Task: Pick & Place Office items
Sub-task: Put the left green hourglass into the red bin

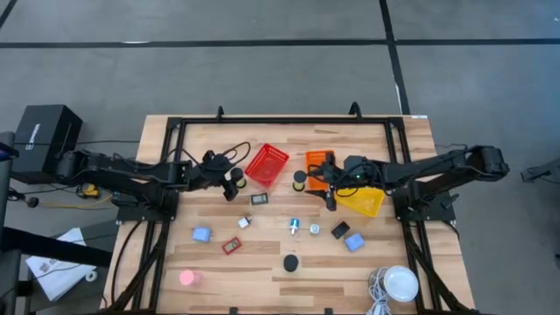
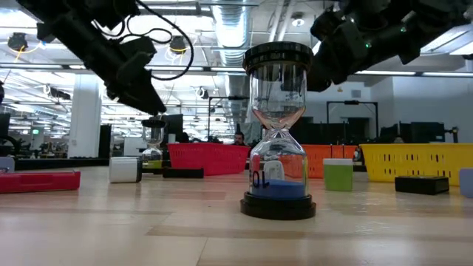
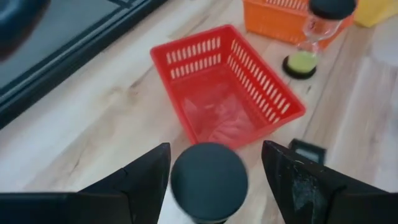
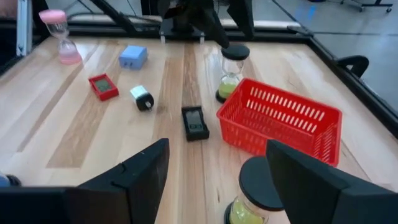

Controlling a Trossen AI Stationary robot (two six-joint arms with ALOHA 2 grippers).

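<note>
Nearest the low camera stood a blue-sand hourglass [image 2: 279, 133], upright and untouched, with other small items scattered around it on the table [image 1: 262, 262]. Farther back, the left gripper [image 1: 234, 182] hung with fingers spread around the black cap of a sand timer [image 3: 209, 182] just beside the red basket [image 1: 267, 164], apparently not pinching it. The right gripper [image 1: 330, 199] was likewise open above a green-sand timer [image 4: 256, 194]. For a clean step, each gripper would do well to lift straight up so the upright timers did not tip.
</note>
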